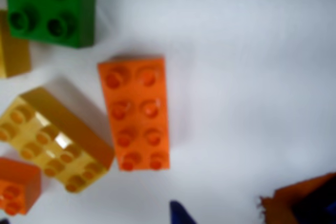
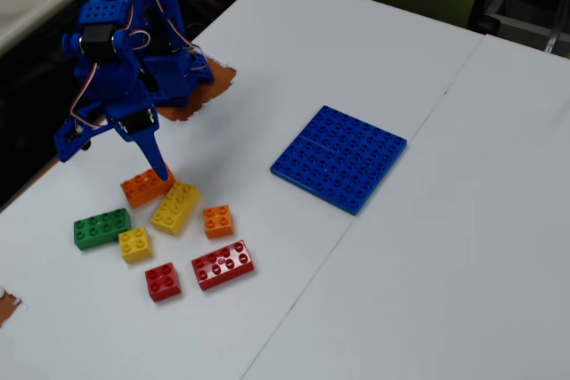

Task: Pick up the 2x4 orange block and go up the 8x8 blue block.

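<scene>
In the fixed view, nearest the camera on the white table [image 2: 427,291] lie a small red 2x2 brick [image 2: 163,281] and, just to its right, a longer red 2x4 brick [image 2: 223,265]. Behind them come a small yellow 2x2 brick [image 2: 134,244] with a green 2x4 brick [image 2: 101,228] beside it on the left, and a small orange 2x2 brick [image 2: 217,221] further right. The yellow 2x4 brick [image 2: 175,207] lies slantwise behind these, just beside the 2x4 orange block [image 2: 144,188], which rests flat on the table at the back of the cluster.

The blue arm [image 2: 120,51] leans over that block, and its gripper [image 2: 158,169] points down with a fingertip [image 2: 161,171] at the block's upper right end; whether it touches cannot be told. Whether the fingers are spread or closed is also not clear from either view.

The 8x8 blue block [image 2: 339,157] lies flat, well apart to the right of the cluster and farther back, with nothing on it.

In the blurred wrist view, the 2x4 orange block [image 1: 135,114] lies studs up near the middle, the yellow 2x4 brick [image 1: 52,140] to its left, the green brick [image 1: 52,6] at top left, and the small orange brick [image 1: 18,187] at bottom left. A dark blue tip [image 1: 180,214] shows at the bottom edge.
</scene>
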Available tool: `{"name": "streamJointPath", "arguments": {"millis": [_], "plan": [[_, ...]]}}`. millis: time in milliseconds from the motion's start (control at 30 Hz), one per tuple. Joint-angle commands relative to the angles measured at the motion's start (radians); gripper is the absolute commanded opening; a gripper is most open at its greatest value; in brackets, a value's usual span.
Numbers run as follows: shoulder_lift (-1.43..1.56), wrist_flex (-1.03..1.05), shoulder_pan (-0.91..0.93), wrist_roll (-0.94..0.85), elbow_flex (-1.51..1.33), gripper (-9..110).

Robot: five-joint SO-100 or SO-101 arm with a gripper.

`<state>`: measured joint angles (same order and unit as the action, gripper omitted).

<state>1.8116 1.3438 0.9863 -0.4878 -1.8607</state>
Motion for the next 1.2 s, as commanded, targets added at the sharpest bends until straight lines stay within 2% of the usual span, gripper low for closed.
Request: {"name": "streamJointPath", "arguments": {"millis": [0, 267, 567, 800, 900, 1167], "plan": [[-0.018, -0.005, 0.032, -0.052, 0.008, 37], [-0.091, -0.051, 0.130, -0.156, -0.040, 35], [-0.209, -0.163, 0.143, -0.144, -0.041, 32], [-0.233, -0.189, 0.121, -0.120, -0.041, 16], [-0.227, -0.201, 0.104, -0.112, -0.041, 1], [-0.057, -0.176, -0.057, -0.132, 0.038, 0]]}}
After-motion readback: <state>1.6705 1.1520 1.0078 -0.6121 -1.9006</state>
